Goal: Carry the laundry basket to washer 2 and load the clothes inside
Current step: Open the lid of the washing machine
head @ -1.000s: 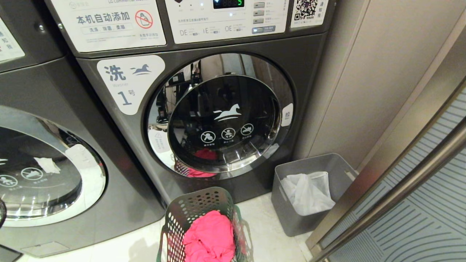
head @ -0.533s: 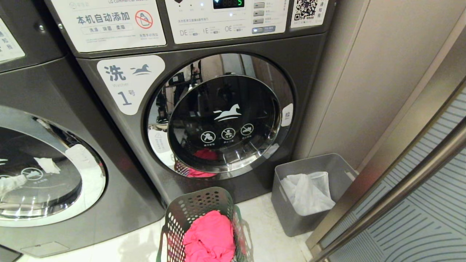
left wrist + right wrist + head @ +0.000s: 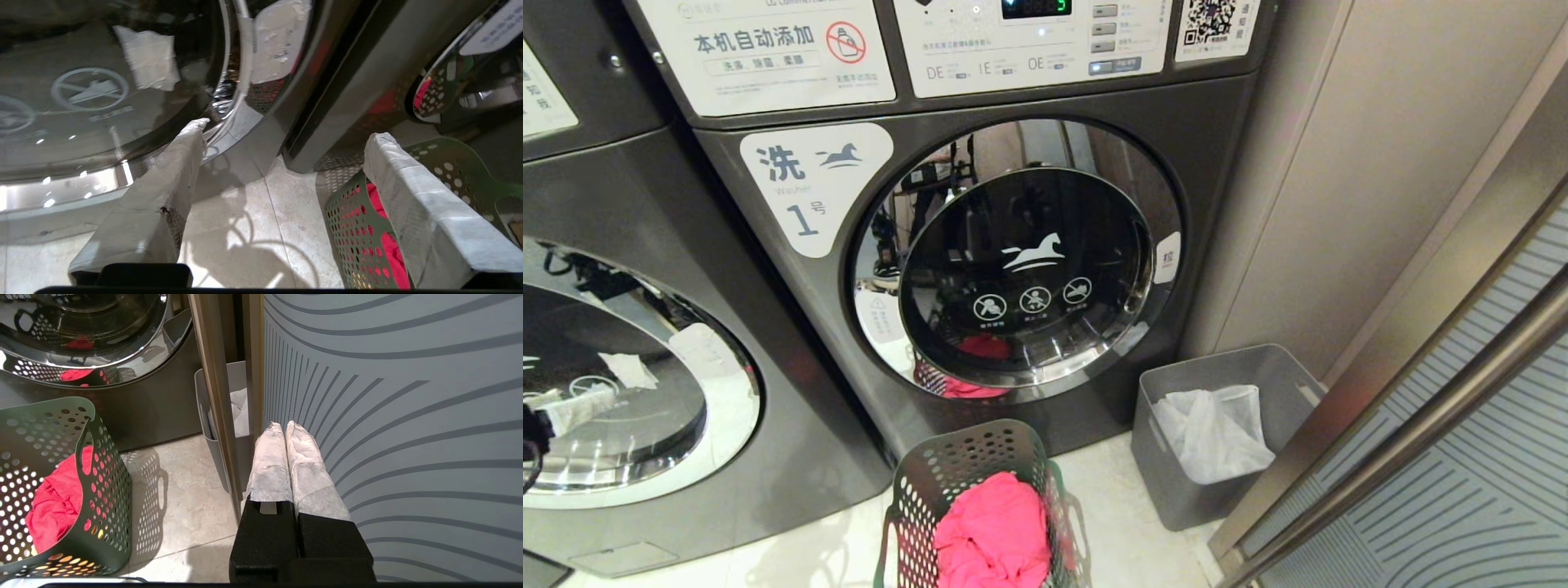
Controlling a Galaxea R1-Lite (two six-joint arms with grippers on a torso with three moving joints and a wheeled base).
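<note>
Left gripper (image 3: 282,134) has its fingers spread wide with nothing between them, hanging low over the pale floor (image 3: 245,220); one padded finger (image 3: 171,163) tips toward the chrome ring of the washer door (image 3: 81,102) at the left of that frame, the other sits just above the basket (image 3: 347,212) at lower right. Right gripper (image 3: 286,428) is parked, fingers pressed together on nothing, close to the striped panel (image 3: 408,416). In the head view the basket (image 3: 964,465) stands on the floor at bottom centre, pink clothes (image 3: 992,531) heaped inside, right before the washer marked 1 (image 3: 809,188). The other washer (image 3: 621,367), partly cut off at the left edge, shows no number here, so I can't tell that it's washer 2. Both doors look closed. A grey bin (image 3: 1176,408) with white cloth sits to the lower right. Risks, as I see it: that near finger could knock the door glass if the arm swings in, and grabbing clothes before a door is open gets nowhere, or they go into the wrong machine.
</note>
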